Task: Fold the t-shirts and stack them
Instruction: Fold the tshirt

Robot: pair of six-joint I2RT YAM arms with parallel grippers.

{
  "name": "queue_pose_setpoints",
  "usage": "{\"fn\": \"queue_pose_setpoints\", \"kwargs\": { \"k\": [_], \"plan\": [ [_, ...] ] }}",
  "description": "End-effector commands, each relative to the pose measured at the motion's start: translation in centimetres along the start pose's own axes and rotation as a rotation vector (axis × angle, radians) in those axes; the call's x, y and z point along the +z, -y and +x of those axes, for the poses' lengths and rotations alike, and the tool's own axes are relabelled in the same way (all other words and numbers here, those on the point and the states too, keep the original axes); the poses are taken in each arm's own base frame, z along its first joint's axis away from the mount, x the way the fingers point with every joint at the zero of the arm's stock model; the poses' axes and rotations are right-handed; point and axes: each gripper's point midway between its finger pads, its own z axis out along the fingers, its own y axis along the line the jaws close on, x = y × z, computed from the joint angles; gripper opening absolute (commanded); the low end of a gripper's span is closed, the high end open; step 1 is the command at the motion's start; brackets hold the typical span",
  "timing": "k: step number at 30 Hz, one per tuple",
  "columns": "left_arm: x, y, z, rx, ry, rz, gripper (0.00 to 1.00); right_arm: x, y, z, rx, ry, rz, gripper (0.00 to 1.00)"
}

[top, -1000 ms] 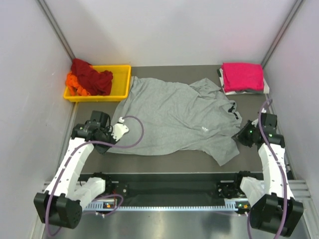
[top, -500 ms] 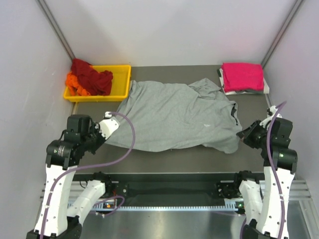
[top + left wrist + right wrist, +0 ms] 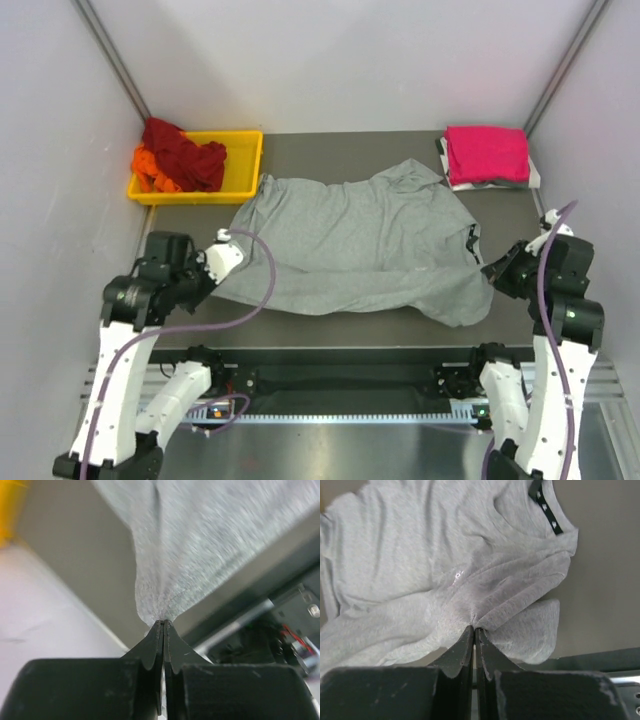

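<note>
Since a second ago both arms have risen and lifted the near edge of the grey t-shirt point(image 3: 350, 240) off the table point(image 3: 350, 148), and its far edge has slid a little toward them. The shirt now lies spread across the middle of the table, with its near side hanging between the two grippers and its dark collar point(image 3: 546, 507) toward the right.

The left gripper point(image 3: 163, 625) is clamped tight on a pinch of the cloth at the shirt's left near corner. The right gripper point(image 3: 474, 629) is likewise closed on a bunched fold below the collar. A loose flap sags past the right grip toward the table edge.

The step in hand looks like lifting this near edge to smooth the shirt flat. To do it well, both arms should travel together at the same height and pace. That way the held edge stays taut between them and comes back down straight at the near side. The sagging flap on the right may tuck under crookedly, so it probably needs smoothing after release.

The pink t-shirt point(image 3: 487, 153) lies folded at the far right corner, where the stack seems to be forming. The dark red t-shirt point(image 3: 185, 150) and the orange t-shirt point(image 3: 150, 172) wait crumpled in the yellow tray point(image 3: 190, 198) at far left.
</note>
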Motion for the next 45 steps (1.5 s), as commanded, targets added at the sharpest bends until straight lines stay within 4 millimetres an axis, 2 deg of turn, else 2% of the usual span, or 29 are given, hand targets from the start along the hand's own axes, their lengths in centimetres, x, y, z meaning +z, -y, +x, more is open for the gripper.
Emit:
{"fn": "queue_pose_setpoints", "kwargs": {
  "k": [1,2,3,5,7,8,9,10,12,18,25,30,36,39,41,42,43,44,45],
  "plan": [
    [3.5,2.4,2.9,-0.016,-0.152,0.139,0.00,3.3,1.2,-0.4,0.023,-0.002,0.023,0.00],
    [4.4,3.2,3.9,-0.018,-0.198,0.178,0.00,4.1,0.5,-1.2,0.018,0.016,-0.028,0.00],
    [4.9,3.5,4.3,-0.021,-0.226,0.201,0.00,5.5,0.8,-0.7,0.033,-0.020,-0.030,0.00],
    [6.2,4.3,5.3,-0.028,-0.316,0.275,0.00,7.3,1.2,-1.6,0.029,-0.001,-0.027,0.00],
    [7.3,4.6,5.9,-0.035,-0.402,0.346,0.00,9.5,2.4,-1.1,0.029,-0.048,0.007,0.00],
    [7.7,4.6,5.8,-0.037,-0.424,0.364,0.00,10.4,2.8,-1.8,0.020,-0.021,0.021,0.00],
    [8.3,4.7,6.0,-0.041,-0.473,0.405,0.00,11.5,3.5,-1.5,0.023,-0.049,0.040,0.00],
    [8.7,4.4,5.7,-0.042,-0.484,0.414,0.00,12.3,3.7,-2.3,0.005,-0.023,0.041,0.00],
    [9.7,4.3,5.6,-0.048,-0.541,0.460,0.00,14.0,4.4,-2.7,0.004,-0.038,0.060,0.00],
    [11.9,3.0,4.5,-0.058,-0.603,0.509,0.00,17.8,5.3,-4.4,-0.035,-0.089,0.086,0.00],
    [13.4,0.1,2.1,-0.080,-0.570,0.473,0.00,20.0,5.6,-6.9,-0.054,-0.085,0.104,0.00],
    [13.8,-0.8,2.0,-0.107,-0.570,0.463,0.00,21.0,5.0,-8.2,-0.052,-0.086,0.089,0.00],
    [14.5,-1.8,1.1,-0.107,-0.557,0.451,0.00,21.9,4.9,-8.1,-0.058,-0.107,0.081,0.00],
    [15.1,-3.0,-0.1,-0.105,-0.535,0.432,0.00,22.4,4.7,-7.8,-0.063,-0.125,0.080,0.00],
    [15.5,-4.3,-1.5,-0.102,-0.503,0.404,0.00,22.5,4.7,-7.7,-0.065,-0.127,0.082,0.00],
    [22.8,-20.1,-17.8,-0.025,0.220,-0.224,0.00,22.6,4.7,-7.6,-0.067,-0.131,0.082,0.00],
    [22.7,-18.5,-20.0,-0.697,0.321,-0.153,0.00,22.7,4.8,-7.7,-0.064,-0.131,0.083,0.00],
    [22.7,-21.2,-18.3,-0.239,0.227,-0.272,0.99,22.7,4.7,-7.6,-0.063,-0.133,0.083,0.00],
    [20.9,-25.1,-13.5,-0.290,-0.004,-0.571,0.01,22.8,4.7,-7.6,-0.066,-0.133,0.082,0.00]
  ]
}}
